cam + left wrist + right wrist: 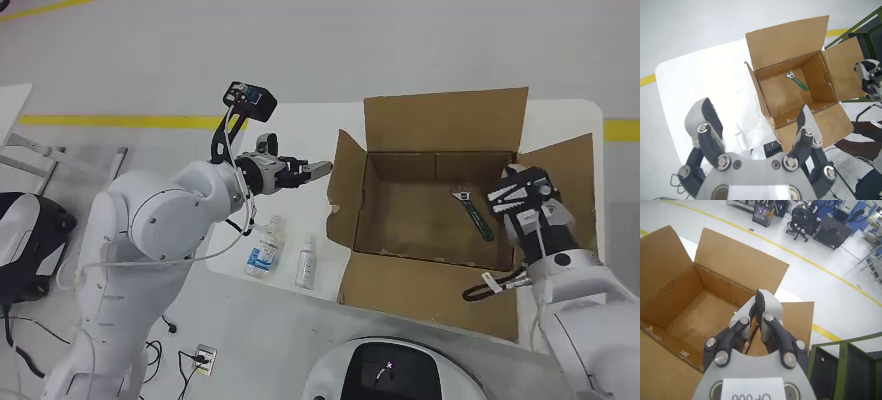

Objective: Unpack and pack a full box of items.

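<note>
- Box [430,285], top view: it stands open on the right part of the white table [310,125], flaps splayed outward. The wrench [472,213] lies on the box floor near the right wall, its long axis diagonal and its head toward the far wall. The left gripper [318,170] hangs over bare tabletop left of the box, and the right gripper [512,195] is above the box's right wall. Two bottles [264,250] sit by the table's near edge.
- Left wrist view: the jaws are spread wide with nothing between them. The wrench's green handle shows plainly.
- Right wrist view: the jaws are pressed together and empty. A green rack [846,349] stands beside the right flap.
</note>
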